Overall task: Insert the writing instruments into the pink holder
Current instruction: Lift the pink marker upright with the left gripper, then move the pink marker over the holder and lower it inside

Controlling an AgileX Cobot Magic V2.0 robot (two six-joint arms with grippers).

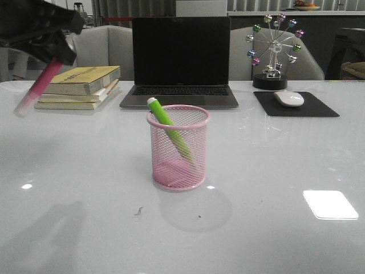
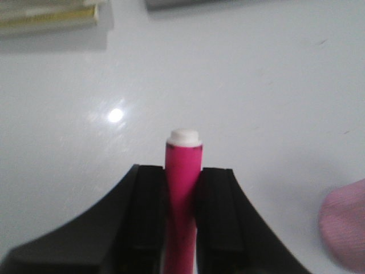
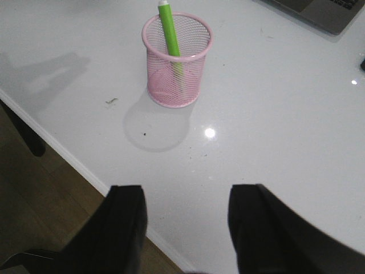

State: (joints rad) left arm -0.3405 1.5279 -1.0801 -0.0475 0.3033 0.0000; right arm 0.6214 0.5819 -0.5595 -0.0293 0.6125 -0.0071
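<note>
Green marker [image 1: 171, 132] sits in the pink holder [image 1: 178, 149]; left fingers [image 2: 182, 197] clamp the magenta marker [image 2: 183, 171], holder off beside them; right fingers [image 3: 185, 220] wide, empty.

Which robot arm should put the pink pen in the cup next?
The left one. Its tool is already shut on the pink marker, up in the air left of the pink holder. The right tool is open and empty. The green marker is already inside.

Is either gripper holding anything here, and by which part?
The left gripper holds the magenta marker, jaws clamped on its barrel with the pale end sticking out beyond them. The right gripper is open and empty.
</note>
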